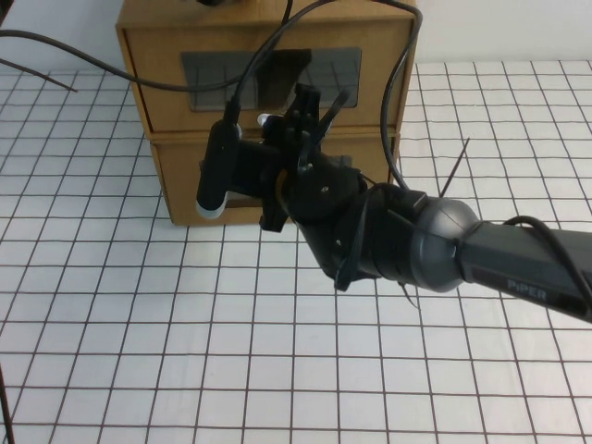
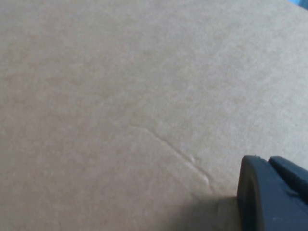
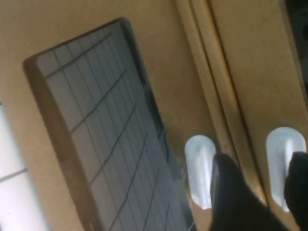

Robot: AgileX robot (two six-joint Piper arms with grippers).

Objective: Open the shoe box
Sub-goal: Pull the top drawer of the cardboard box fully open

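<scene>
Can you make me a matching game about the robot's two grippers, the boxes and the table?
1 black right gripper
2 black left gripper
3 brown cardboard shoe boxes
4 white table

A black grid lines
B open, at the box front
C stacked, with see-through windows
D close to plain cardboard

Pairs: 1-B, 2-D, 3-C, 4-A

black right tool (image 1: 322,100), grey arm (image 1: 444,245), white piper marking (image 1: 536,292), black cables (image 1: 166,85)
</scene>
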